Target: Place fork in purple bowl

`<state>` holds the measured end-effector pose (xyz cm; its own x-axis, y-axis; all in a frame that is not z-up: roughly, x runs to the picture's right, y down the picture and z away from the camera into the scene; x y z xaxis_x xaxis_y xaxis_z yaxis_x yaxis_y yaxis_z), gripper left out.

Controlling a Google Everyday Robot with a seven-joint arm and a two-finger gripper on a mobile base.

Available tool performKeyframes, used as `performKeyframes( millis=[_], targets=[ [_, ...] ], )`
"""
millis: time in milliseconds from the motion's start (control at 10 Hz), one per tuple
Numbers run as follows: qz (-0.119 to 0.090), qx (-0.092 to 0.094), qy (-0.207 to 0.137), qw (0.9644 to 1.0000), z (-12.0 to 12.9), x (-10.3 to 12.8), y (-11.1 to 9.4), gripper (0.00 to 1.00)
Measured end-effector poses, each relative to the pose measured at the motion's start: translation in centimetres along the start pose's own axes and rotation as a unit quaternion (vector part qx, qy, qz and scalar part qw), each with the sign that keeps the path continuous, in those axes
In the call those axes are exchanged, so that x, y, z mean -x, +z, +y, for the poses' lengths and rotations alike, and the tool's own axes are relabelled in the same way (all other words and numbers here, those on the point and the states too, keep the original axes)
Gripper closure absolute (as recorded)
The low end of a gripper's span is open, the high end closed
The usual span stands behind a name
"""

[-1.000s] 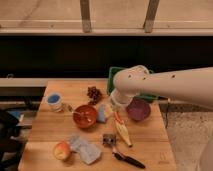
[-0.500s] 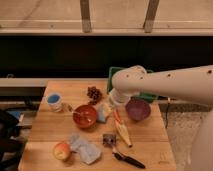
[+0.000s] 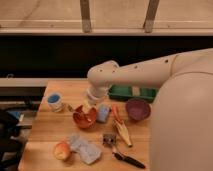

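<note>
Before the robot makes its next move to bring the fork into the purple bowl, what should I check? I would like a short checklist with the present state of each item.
1. Purple bowl upright on the table, uncovered: ok.
2. Fork located: cannot tell; no silvery fork shows clearly.
3. Gripper holding the fork: cannot tell.
4. Gripper above the purple bowl: not ok; it hangs over the orange bowl, further left in the view.
5. Way across: the blue object and the carrot lie between the bowls; probably ok if the gripper travels above them.
</note>
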<state>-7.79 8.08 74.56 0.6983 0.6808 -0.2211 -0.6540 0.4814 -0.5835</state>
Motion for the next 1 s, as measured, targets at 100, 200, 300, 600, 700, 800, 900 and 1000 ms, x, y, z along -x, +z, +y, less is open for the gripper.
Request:
performKeyframes(
  millis=[100,200,300,600,700,800,900,1000],
  targets=[
    [-0.003,0.012,-0.023,0.9997,1.0,1.6,0.6,0.41],
    [-0.012,0.032,-0.059,0.9977,2.7,3.5,1.3,0.41],
    [-0.018,0.043,-0.078,0.9958,3.5,4.5,1.5,0.41],
    [-0.023,0.052,-0.095,0.9939,4.2,5.2,1.7,0.41],
    [-0.02,0.051,-0.091,0.9943,4.1,5.1,1.7,0.41],
    [-0.009,0.054,-0.085,0.9949,4.3,4.4,2.1,0.41],
    [-0.001,0.057,-0.08,0.9952,4.6,3.7,2.9,0.41],
    [0.005,0.061,-0.075,0.9953,4.8,3.2,3.7,0.41]
  ],
)
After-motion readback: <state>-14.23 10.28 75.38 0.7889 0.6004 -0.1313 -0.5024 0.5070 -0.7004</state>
